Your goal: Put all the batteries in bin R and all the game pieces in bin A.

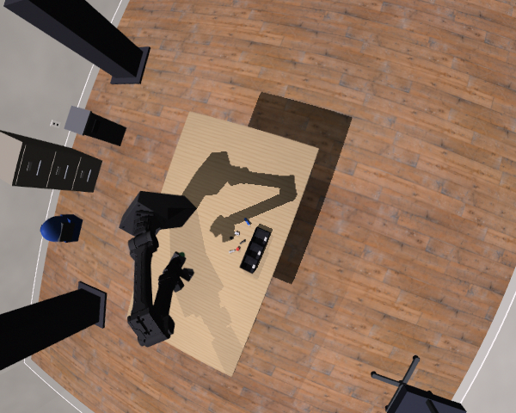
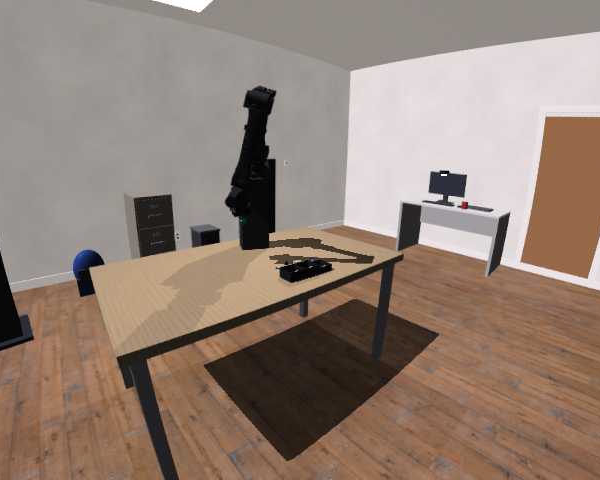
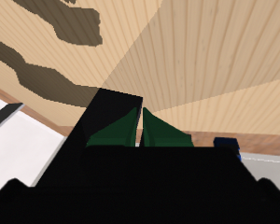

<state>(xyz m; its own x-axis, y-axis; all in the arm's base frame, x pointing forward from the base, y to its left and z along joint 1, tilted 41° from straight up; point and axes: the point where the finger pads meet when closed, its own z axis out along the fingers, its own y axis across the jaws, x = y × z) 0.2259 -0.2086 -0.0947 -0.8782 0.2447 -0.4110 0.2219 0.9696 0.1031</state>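
A black row of three bins (image 1: 254, 249) stands near the table's right edge; it also shows in the exterior view (image 2: 305, 270). The bin letters are too small to read. Several small things lie just left of the bins: a blue one (image 1: 248, 220), a white one (image 1: 236, 232), a dark one (image 1: 242, 242) and a red and white one (image 1: 236, 249). I cannot tell which are batteries or game pieces. My gripper (image 3: 139, 111) (image 1: 181, 257) has green fingers nearly closed with nothing between them. It hangs high over the table's left part, far from the things.
The arm's base (image 2: 253, 227) stands at the table's far edge. A filing cabinet (image 2: 150, 222) and a blue ball (image 2: 87, 260) stand on the floor beyond the table. A desk with a monitor (image 2: 447, 206) is at the right wall.
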